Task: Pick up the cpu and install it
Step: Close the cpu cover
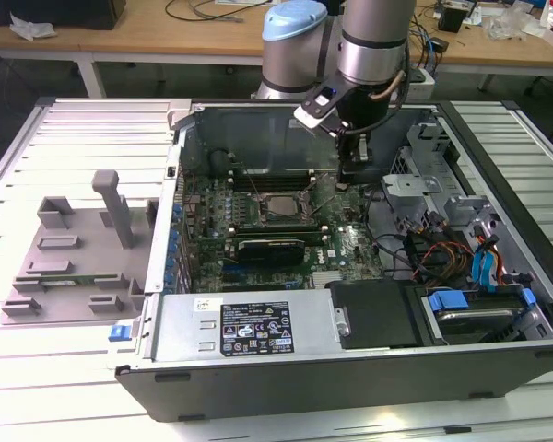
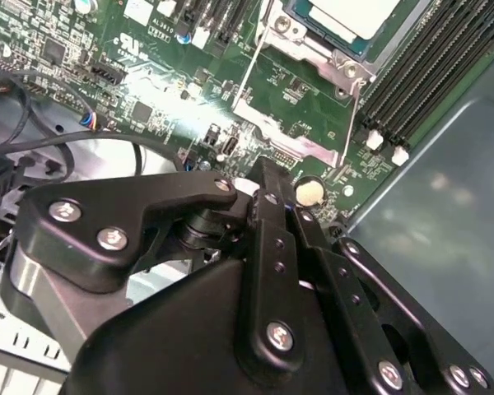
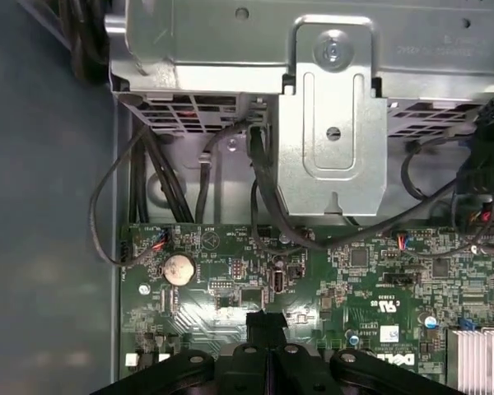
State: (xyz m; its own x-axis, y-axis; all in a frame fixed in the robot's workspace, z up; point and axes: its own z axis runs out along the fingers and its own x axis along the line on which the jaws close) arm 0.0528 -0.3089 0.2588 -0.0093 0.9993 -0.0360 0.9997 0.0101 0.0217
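The cpu (image 1: 278,205) lies flat in the socket near the middle of the green motherboard (image 1: 350,244), inside the open computer case. In the second wrist view the cpu (image 2: 346,15) shows its silvery top and pale rim, and the metal socket bracket (image 2: 300,103) is folded open beside it. My gripper (image 1: 356,169) hangs over the board on the exterior view's right of the socket, apart from the cpu. In both wrist views the black fingers meet at the tip, in the second (image 2: 263,173) and in the first (image 3: 266,322), shut with nothing between them.
A metal drive cage (image 3: 333,107) with black cables (image 3: 263,197) stands just beyond the board's edge. Memory slots (image 2: 428,66) run alongside the socket. A grey fixture tray (image 1: 74,249) sits outside the case on the exterior view's left. The power supply (image 1: 249,327) fills the case front.
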